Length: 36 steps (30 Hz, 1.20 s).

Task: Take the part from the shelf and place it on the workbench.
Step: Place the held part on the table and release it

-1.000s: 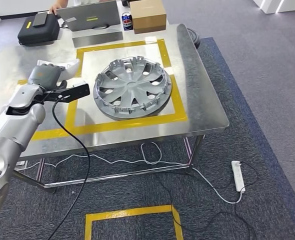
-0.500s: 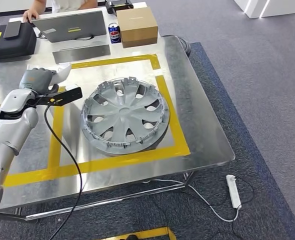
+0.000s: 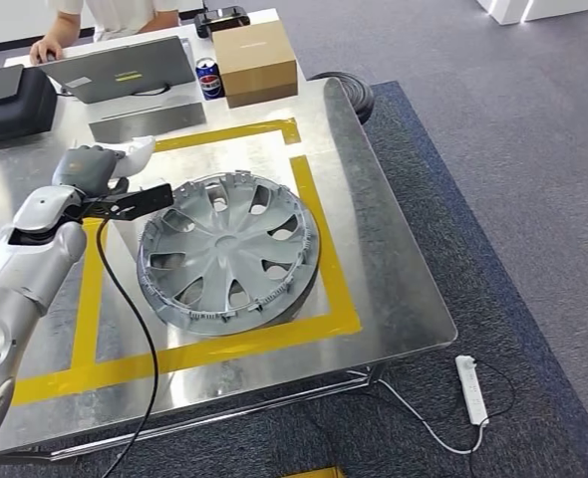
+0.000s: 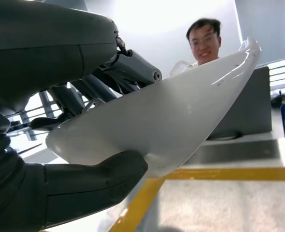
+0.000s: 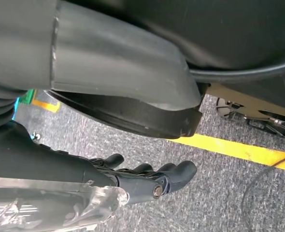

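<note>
Plastic, glossy and thin-walled, the curved white shell part (image 4: pixel 163 121) looks light and fairly stiff, but slippery, so a hold across its broad middle seems safer than at the tapering tip. The left robot hand (image 3: pixel 88 169) grips it that way, thumb under and fingers over, above the left part of the shiny steel bench (image 3: pixel 397 259). The right robot hand (image 5: pixel 144 176) hangs by the floor holding nothing, fingers loosely curled. Room is tight: the grey spoked wheel cover (image 3: pixel 227 249) fills most of the yellow tape rectangle (image 3: pixel 329 239), leaving bare metal mainly along the left strip beneath the part. The bench's far edge carries a laptop (image 3: pixel 115 70), a cardboard box (image 3: pixel 255 62) and a soda can (image 3: pixel 209 78), where a person (image 3: pixel 118 15) sits.
</note>
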Tool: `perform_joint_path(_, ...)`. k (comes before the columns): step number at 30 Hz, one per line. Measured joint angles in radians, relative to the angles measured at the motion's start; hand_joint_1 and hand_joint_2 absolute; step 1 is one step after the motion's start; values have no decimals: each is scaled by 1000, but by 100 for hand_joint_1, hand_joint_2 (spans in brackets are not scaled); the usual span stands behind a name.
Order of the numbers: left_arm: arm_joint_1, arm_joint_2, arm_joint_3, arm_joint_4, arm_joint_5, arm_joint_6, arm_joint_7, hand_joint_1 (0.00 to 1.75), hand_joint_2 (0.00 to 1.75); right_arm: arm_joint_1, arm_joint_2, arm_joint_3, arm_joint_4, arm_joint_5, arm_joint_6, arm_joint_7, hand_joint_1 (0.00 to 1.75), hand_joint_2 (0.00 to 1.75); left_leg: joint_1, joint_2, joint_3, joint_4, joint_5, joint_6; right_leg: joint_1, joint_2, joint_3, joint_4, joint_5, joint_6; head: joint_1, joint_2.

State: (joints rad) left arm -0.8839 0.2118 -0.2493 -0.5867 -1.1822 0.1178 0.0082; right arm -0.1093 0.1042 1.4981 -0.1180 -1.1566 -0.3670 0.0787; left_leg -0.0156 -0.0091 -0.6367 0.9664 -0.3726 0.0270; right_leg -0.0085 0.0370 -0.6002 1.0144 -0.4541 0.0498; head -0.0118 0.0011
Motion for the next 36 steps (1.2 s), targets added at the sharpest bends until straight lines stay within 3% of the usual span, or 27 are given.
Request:
perform_joint_path(4, -5, -4, -3, 0, -37, -6, -47, 175, 175, 3, 0, 0, 0, -1, 3, -2, 0, 0, -1, 1, 6, 0, 6, 0, 0, 7, 5, -1, -1, -4, 0, 0)
perform_joint_path(6, 8, -6, -6, 0, -31, -16, -69, 175, 175, 5, 0, 0, 0, -2, 4, -4, 0, 0, 0, 1, 11, -4, 2, -1, 4, 8, 8, -2, -5, -18, 0, 0)
perform_joint_path(8, 20, -9, -7, 0, -15, -16, -76, 175, 175, 5, 0, 0, 0, -4, 4, -5, 0, 0, 3, 2, 16, -11, -4, -17, 9, 7, 10, -1, -7, -31, 1, 0)
perform_joint_path(10, 25, -10, -4, -2, 8, -4, -81, 175, 175, 5, 0, 0, 0, -5, 4, -5, 0, 0, 5, 2, 20, -15, -10, -28, 8, 5, 15, -7, -7, -30, 1, 0)
perform_joint_path(12, 28, -11, 2, -9, 29, 11, -88, 175, 175, 5, 0, 1, 0, -5, 4, -2, 0, 0, 9, 3, 41, -41, -8, -22, 11, 2, 26, -15, -11, -25, 0, 0)
perform_joint_path(14, 28, -13, 8, -16, 39, 17, -90, 175, 175, 4, 0, 3, 0, -4, 4, 0, 0, 0, 16, 6, 69, -76, 4, -20, 16, -7, 15, 30, -45, -21, 3, 0)
perform_joint_path(16, 27, -13, 11, -19, 43, 18, -90, 175, 175, 0, -2, 4, 0, -4, 4, -1, 0, 0, 21, 9, 78, -83, 10, -24, 14, -16, -36, 149, -107, -12, 7, 0)
perform_joint_path(17, 27, -14, 12, -20, 42, 19, -90, 175, 175, -4, -3, 5, 0, -4, 4, -1, 0, 0, 23, 10, 79, -80, 8, -28, 12, -19, -62, 205, -126, -5, 8, 0)
perform_joint_path(18, 28, -14, 12, -22, 40, 19, -89, 175, 175, -7, -4, 5, 0, -4, 3, -1, 0, 0, 26, 10, 79, -74, 4, -32, 8, -21, -77, 235, -126, 4, 8, 0)
perform_joint_path(19, 28, -15, 12, -25, 34, 19, -88, 175, 175, -9, -5, 6, 0, -5, 3, -1, 0, 0, 30, 10, 79, -67, -3, -37, 4, -24, -75, 230, -104, 14, 8, 0)
perform_joint_path(21, 28, -14, 12, -33, 16, 17, -86, 175, 175, -9, -8, 6, 0, -7, 3, -2, 0, 0, 44, 10, 79, -44, -20, -52, -9, -29, -30, 127, -29, 39, 8, 0)
perform_joint_path(22, 26, -12, 12, -37, 6, 14, -85, 175, 175, -8, -9, 7, 0, -8, 3, -3, 0, 0, 47, 9, 76, -30, -29, -61, -13, -30, -1, 76, -6, 51, 12, 0)
perform_joint_path(23, 25, -10, 12, -41, -4, 11, -83, 175, 175, -7, -9, 7, -1, -10, 3, -5, 0, 0, 48, 8, 72, -16, -36, -69, -15, -30, 17, 42, 2, 53, 15, 0)
perform_joint_path(24, 23, -6, 11, -43, -12, 8, -80, 175, 175, -7, -10, 8, -1, -11, 3, -7, 0, 0, 46, 7, 68, -5, -41, -75, -16, -28, 25, 30, -6, 46, 17, 0)
perform_joint_path(25, 22, -2, 10, -44, -21, 4, -76, 175, 175, -6, -9, 9, -1, -13, 3, -9, 0, 0, 43, 6, 64, 3, -43, -77, -15, -26, 26, 31, -12, 32, 19, 0)
perform_joint_path(27, 17, 4, 7, -46, -39, -3, -67, 175, 175, -7, -9, 11, -1, -16, 3, -12, 0, 0, 42, 6, 61, 9, -41, -70, -18, -21, 21, 31, -16, 12, 16, 0)
perform_joint_path(32, 0, 21, -3, -46, -107, -9, -27, 175, 175, -9, -9, 17, -1, -19, 4, -10, 0, 0, 41, 7, 62, 7, -25, -45, -18, -10, 18, 30, -13, 4, 14, 0)
perform_joint_path(36, 1, 37, -16, -46, -155, 2, -2, 175, 175, -10, -10, 24, 0, -19, 4, -10, 0, 0, 42, 7, 63, 0, -29, -46, -11, -8, 16, 31, -16, -12, 14, 0)
